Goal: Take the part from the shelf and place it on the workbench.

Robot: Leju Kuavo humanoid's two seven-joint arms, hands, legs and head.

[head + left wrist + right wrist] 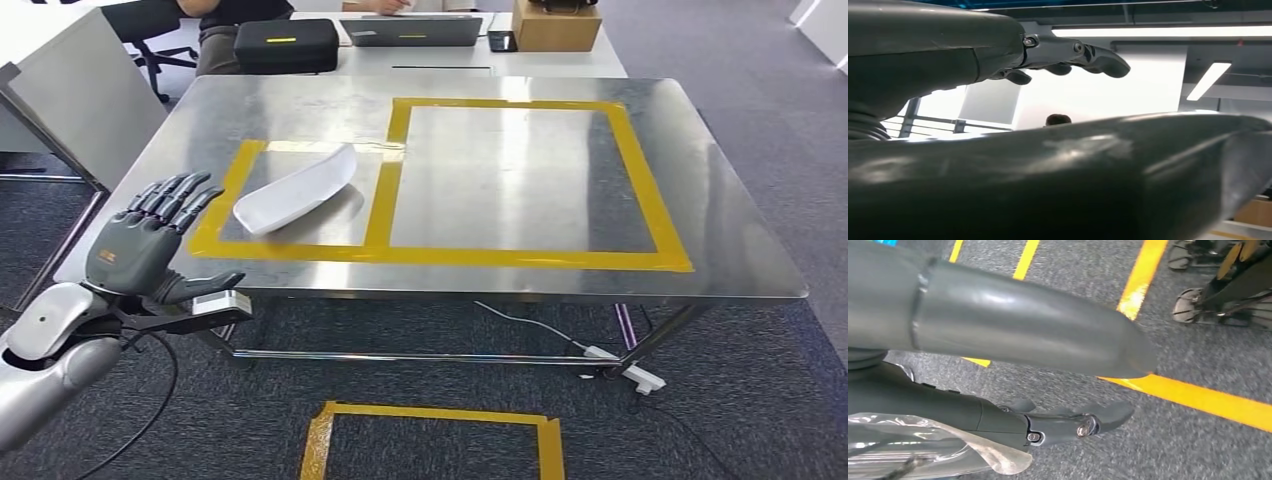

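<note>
The white curved part (297,188) lies on the steel workbench (720,180), inside the smaller yellow-taped square at its front left. My left hand (150,245) hovers at the bench's front left corner, a little left of the part and apart from it, fingers spread and nothing in them. In the left wrist view the same hand (1048,170) shows its fingers (1083,55) apart from the thumb, against ceiling lights. My right hand (1018,330) hangs over the grey carpet, its fingers (1068,422) apart from the thumb and holding nothing.
A larger yellow-taped rectangle (640,170) marks the bench's right half. Behind it a white table carries a black case (285,45), a laptop (412,30) and a cardboard box (555,25), with a person (230,12) seated there. A power strip (640,378) lies under the bench; a taped floor square (430,412) is nearer.
</note>
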